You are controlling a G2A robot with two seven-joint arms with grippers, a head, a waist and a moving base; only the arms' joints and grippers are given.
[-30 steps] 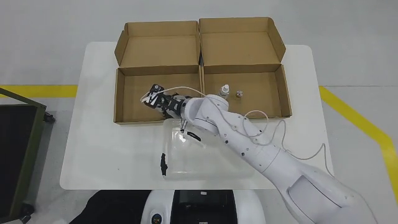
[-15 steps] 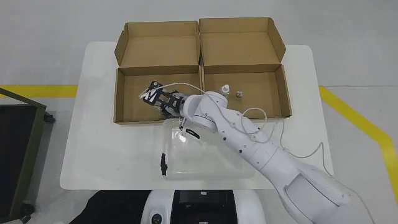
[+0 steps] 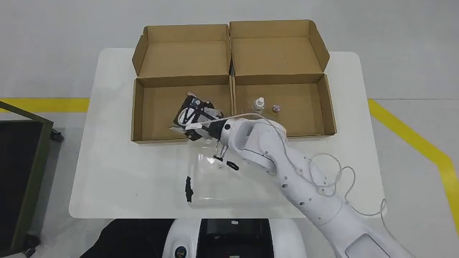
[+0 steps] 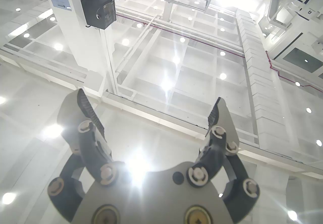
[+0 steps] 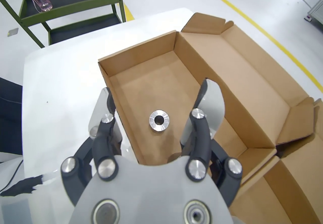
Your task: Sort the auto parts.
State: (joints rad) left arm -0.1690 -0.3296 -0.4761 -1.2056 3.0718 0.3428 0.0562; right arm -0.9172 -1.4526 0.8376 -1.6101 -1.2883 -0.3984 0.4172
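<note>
A silver metal ring (image 5: 159, 120) lies flat on the floor of the left cardboard box (image 5: 207, 58). My right gripper (image 5: 158, 88) is rising open well above it, one finger over the box floor and the other near the box's front wall. From above, the right gripper (image 3: 191, 112) is over the near right part of the left box (image 3: 152, 107). The right box (image 3: 310, 106) holds two small parts (image 3: 260, 103), a pale one and a darker one beside it. My left gripper (image 4: 151, 108) is open with nothing in it and points up at the ceiling.
A clear plastic tray (image 3: 247, 186) sits on the white table (image 3: 115, 158) in front of the boxes, with a small black patch (image 3: 188, 188) at its left edge. Both box lids stand open at the back. A green shelf rack (image 5: 63, 0) stands off the table.
My right gripper has shifted a little to the right and turned over the left box. The parts in the right box have stayed put.
</note>
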